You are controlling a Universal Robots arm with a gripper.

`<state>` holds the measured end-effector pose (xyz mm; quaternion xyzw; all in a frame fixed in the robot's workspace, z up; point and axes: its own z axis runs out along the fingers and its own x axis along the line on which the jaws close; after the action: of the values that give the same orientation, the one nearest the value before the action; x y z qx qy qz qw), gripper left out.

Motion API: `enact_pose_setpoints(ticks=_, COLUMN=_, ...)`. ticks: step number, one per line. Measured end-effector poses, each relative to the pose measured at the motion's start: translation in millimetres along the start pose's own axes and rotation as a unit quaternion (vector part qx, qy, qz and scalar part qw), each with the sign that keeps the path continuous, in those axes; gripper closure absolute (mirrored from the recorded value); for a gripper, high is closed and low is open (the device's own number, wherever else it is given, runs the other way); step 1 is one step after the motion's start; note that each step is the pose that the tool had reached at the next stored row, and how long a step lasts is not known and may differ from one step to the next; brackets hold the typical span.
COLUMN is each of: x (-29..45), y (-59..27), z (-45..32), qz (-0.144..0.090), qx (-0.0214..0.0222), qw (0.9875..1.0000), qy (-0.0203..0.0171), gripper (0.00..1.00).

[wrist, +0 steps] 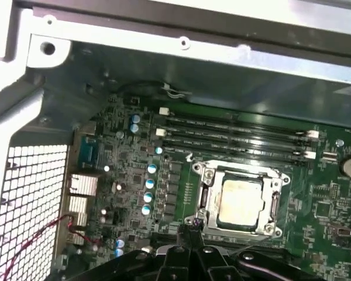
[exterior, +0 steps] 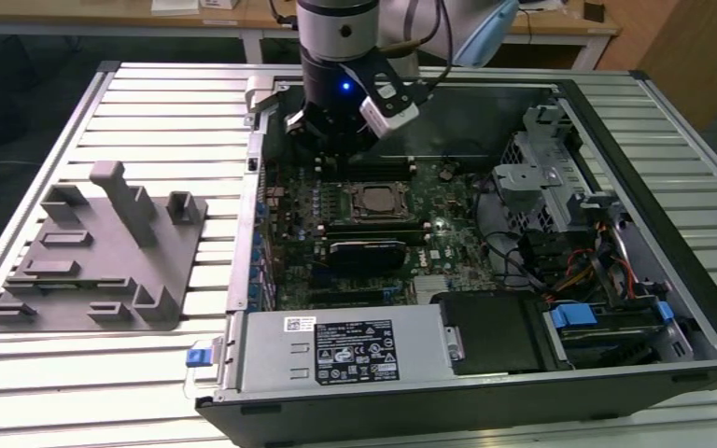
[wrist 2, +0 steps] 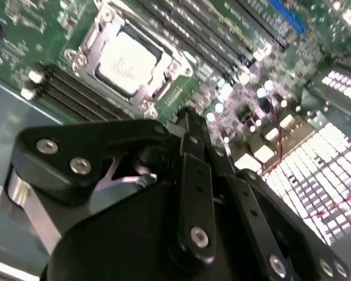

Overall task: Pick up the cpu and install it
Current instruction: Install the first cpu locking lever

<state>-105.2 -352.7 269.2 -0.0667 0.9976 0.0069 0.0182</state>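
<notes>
Power supply (exterior: 340,350) fills the near end of the open computer case (exterior: 458,411), well on the camera's side of the hand. The case lies on a slatted metal surface (exterior: 35,392). A gray holder block (exterior: 97,252) rests on that surface outside the case, well off to the exterior view's left of the hand.

Farther in lies the green motherboard (exterior: 458,233). The cpu (exterior: 377,199) lies flat in its metal-framed socket (wrist: 205,193), silvery top up. It is nearer the camera than the hand and slightly to the exterior view's right of it.

The hand (exterior: 321,151) hangs from the arm over the far part of the board, by the memory slots (exterior: 377,169). In both wrist views its black fingertips come together at a point with nothing between them, so the hand (wrist: 190,227) is closed and empty. In those views the tip of the hand (wrist 2: 187,120) appears just short of a corner of the socket and apart from the cpu (wrist 2: 126,61), whose pale top (wrist: 241,202) is uncovered. How high the tip is above the board cannot be told.

A gray drive cage (exterior: 540,163) stands inside the case to the exterior view's right of the hand. The first wrist view shows a vent grille (wrist: 23,205) in the case wall. Wooden desks (exterior: 209,19) stand beyond the case.
</notes>
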Motion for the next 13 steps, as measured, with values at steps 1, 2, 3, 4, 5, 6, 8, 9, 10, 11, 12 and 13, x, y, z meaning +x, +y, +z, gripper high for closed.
enact_pose_setpoints(ticks=1, x=0.3, y=0.0, z=0.1, qz=0.000, qx=-0.0052, qw=1.0000, qy=-0.0006, gripper=0.89)
enact_pose_setpoints(ticks=2, x=0.5, y=0.1, z=0.1, qz=0.000, qx=-0.0104, qw=0.9999, qy=-0.0011, gripper=0.89)
enact_pose_setpoints(ticks=3, x=0.6, y=0.1, z=0.2, qz=0.000, qx=-0.0136, qw=0.9999, qy=-0.0014, gripper=0.89)
enact_pose_setpoints(ticks=4, x=0.8, y=0.1, z=0.4, qz=0.001, qx=-0.0159, qw=0.9999, qy=-0.0015, gripper=0.89)
enact_pose_setpoints(ticks=5, x=1.1, y=0.2, z=0.9, qz=0.001, qx=-0.0165, qw=0.9999, qy=-0.0016, gripper=0.89)
enact_pose_setpoints(ticks=6, x=1.6, y=0.2, z=1.7, qz=0.001, qx=-0.0165, qw=0.9999, qy=-0.0016, gripper=0.89)
enact_pose_setpoints(ticks=8, x=2.1, y=0.1, z=3.5, qz=0.007, qx=-0.0162, qw=0.9998, qy=-0.0017, gripper=0.89)
enact_pose_setpoints(ticks=9, x=2.3, y=0.1, z=4.1, qz=0.012, qx=-0.0161, qw=0.9998, qy=-0.0018, gripper=0.89)
enact_pose_setpoints(ticks=10, x=2.9, y=0.2, z=4.3, qz=0.014, qx=-0.0159, qw=0.9998, qy=-0.0018, gripper=0.89)
enact_pose_setpoints(ticks=11, x=3.4, y=0.3, z=4.4, qz=0.015, qx=-0.0164, qw=0.9998, qy=-0.0017, gripper=0.89)
enact_pose_setpoints(ticks=12, x=3.4, y=0.3, z=4.4, qz=0.015, qx=-0.0169, qw=0.9997, qy=-0.0017, gripper=0.89)
enact_pose_setpoints(ticks=13, x=3.4, y=0.3, z=4.4, qz=0.015, qx=-0.0171, qw=0.9997, qy=-0.0017, gripper=0.89)
